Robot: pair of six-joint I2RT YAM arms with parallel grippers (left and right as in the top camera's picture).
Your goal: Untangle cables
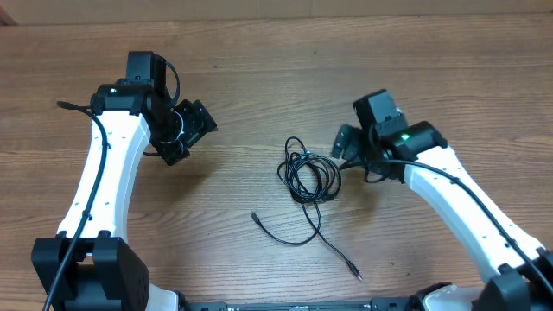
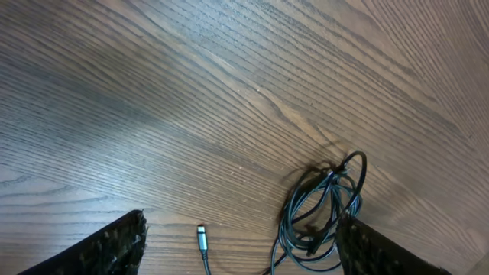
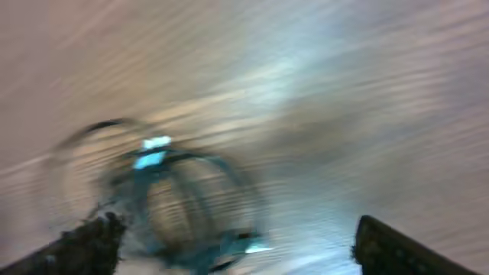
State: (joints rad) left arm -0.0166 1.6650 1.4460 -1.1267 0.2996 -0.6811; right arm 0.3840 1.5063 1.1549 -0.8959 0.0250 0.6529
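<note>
Wood-grain tabletop (image 1: pixel 259 69) bearing thin black cables (image 1: pixel 309 173) between two arms.
Streaked brown boards are carrying the cables, which are lying as a knotted bunch of slim rounded loops just beside the right gripper (image 1: pixel 344 145) and well apart from the left gripper (image 1: pixel 194 136). Two loose tails are trailing out of the bunch, one ending in a small silvery plug (image 2: pixel 202 237) ahead of the left fingers (image 2: pixel 114 248). Both grippers have their jaws spread wide, gripping nothing. The right wrist view is showing the loops only as a blur.

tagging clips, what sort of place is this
Probably a robotics lab bench: a wooden table, a white left arm and right arm at its near edge, with tangled black cables laid out.
</note>
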